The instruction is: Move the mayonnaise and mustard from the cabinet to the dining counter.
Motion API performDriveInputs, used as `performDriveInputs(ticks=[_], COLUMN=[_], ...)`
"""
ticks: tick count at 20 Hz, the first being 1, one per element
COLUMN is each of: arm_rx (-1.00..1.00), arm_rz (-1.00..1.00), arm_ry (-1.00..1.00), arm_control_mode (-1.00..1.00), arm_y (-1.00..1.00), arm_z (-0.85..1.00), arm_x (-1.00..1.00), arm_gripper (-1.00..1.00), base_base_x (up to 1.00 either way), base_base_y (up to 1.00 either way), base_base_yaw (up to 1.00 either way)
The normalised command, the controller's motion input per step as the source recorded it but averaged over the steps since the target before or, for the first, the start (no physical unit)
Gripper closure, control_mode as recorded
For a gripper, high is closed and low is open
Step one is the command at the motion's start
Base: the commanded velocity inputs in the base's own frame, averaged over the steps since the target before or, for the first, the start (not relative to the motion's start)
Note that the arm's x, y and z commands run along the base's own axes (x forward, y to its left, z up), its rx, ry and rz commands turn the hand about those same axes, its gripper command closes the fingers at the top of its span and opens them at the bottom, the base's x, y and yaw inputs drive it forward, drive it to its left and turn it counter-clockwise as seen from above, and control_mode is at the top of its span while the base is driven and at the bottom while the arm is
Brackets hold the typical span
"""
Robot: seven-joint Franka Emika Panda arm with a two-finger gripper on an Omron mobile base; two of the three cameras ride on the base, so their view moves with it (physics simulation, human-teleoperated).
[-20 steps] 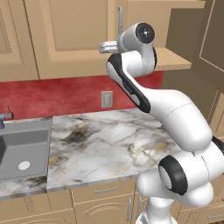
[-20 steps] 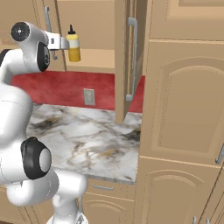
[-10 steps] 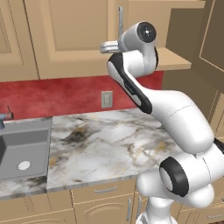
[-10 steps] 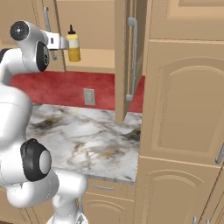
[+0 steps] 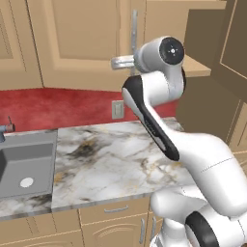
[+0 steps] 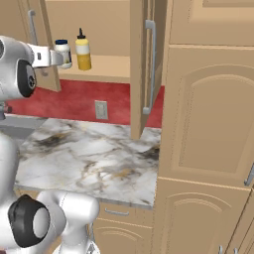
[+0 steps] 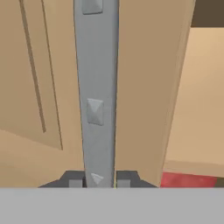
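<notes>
The mayonnaise (image 6: 62,52) sits on the open shelf of the cabinet (image 6: 114,30), toward the shelf's left end, a squat white jar with a dark lid. Just beside it on its right stands the mustard (image 6: 83,51), upright, its black nozzle pointing up; whether the two touch I cannot tell. Both stand near the front edge of the shelf.

The right-hand door (image 6: 148,64) of that cabinet is swung out toward the room, its long silver handle (image 6: 152,64) on the outer face. The left-hand door (image 5: 82,43) stands partly open, and the gripper (image 7: 99,179) is up against that door's own bar handle (image 5: 134,36), near the door's right edge. Seen from the hand, the bar (image 7: 96,92) runs straight up between the two dark fingertips (image 7: 74,179), one on each side of it and right against its sides: the claw is clamped on the handle. From the right side, the pale end of the hand reaches across in front of the jar.

Below, a red backsplash (image 6: 84,101) with a wall socket (image 6: 101,109) runs behind a veined marble counter (image 6: 89,163). At that counter's left end lies a grey sink (image 5: 24,161). A tall panelled cupboard (image 6: 208,129) stands at its right edge.
</notes>
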Motion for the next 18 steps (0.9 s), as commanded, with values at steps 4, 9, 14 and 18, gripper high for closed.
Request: performDriveInputs(ticks=[4, 9, 14, 18], arm_rx=[0.00, 0.00, 0.00, 0.00], arm_rz=[0.00, 0.00, 0.00, 0.00], arm_ry=[-0.18, -0.17, -0.12, 0.00], arm_control_mode=[-1.00, -1.00, -1.00, -1.00], arm_y=[0.00, 0.00, 0.00, 0.00], arm_z=[0.00, 0.00, 0.00, -0.01], arm_x=[-1.00, -1.00, -1.00, -0.88], arm_gripper=[1.00, 1.00, 1.00, 1.00], base_base_x=[0.00, 0.00, 0.00, 0.00], base_base_y=[0.00, 0.00, 0.00, 0.00], base_base_yaw=[0.00, 0.00, 0.00, 0.00])
